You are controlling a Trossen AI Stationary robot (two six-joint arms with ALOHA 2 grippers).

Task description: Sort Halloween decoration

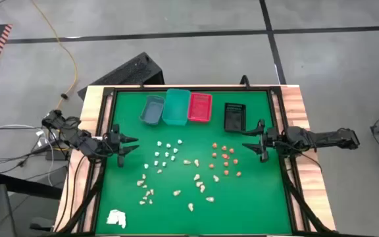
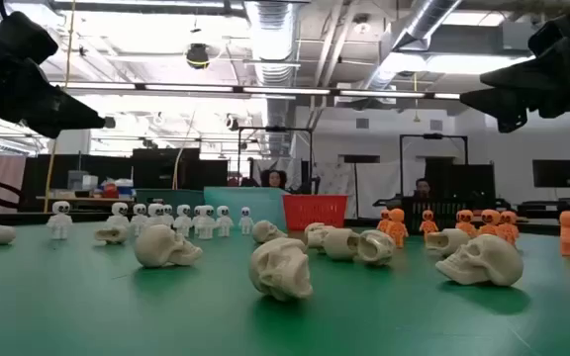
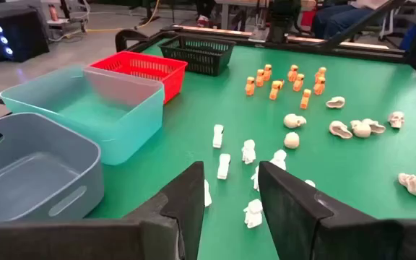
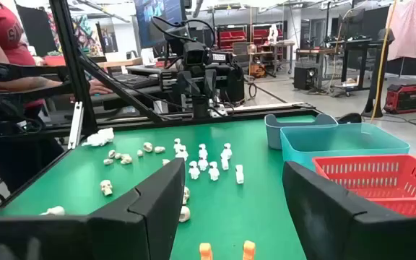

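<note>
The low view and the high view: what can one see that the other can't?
Only the low view shows the room behind the table and that the beige pieces are little skulls. Only the high view shows the white papery wad and both whole arms. Both show the green table, white figures, orange figures and the red bin.

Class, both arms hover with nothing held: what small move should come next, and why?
Probably lower the left pincer onto a white figure. Its fingers stand apart and empty well above the table, left of the white group, and the grey bin sits empty beside it.
</note>
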